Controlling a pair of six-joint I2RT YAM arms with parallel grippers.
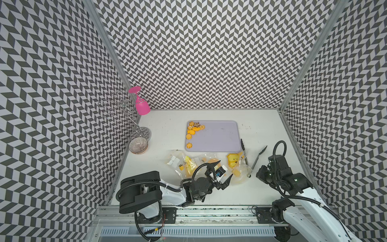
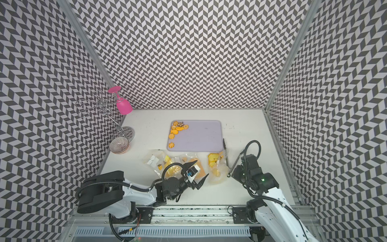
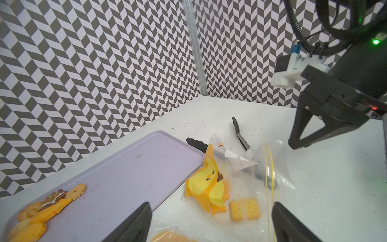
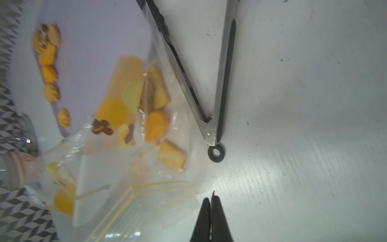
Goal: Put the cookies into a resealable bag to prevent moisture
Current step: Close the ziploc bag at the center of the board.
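Observation:
Several orange-yellow cookies sit in one corner of the lilac tray. In front of the tray lies a clear resealable bag with a yellow zip line. It holds a rectangular cracker and a round cookie. My left gripper hovers open just above that bag, holding nothing. My right gripper is shut beside the bag's zip end, with nothing seen between its fingers.
Black-tipped metal tongs lie spread on the table right of the bag. More chick-print bags lie to the left. A pink glass hangs on a wire rack, with stacked bowls below.

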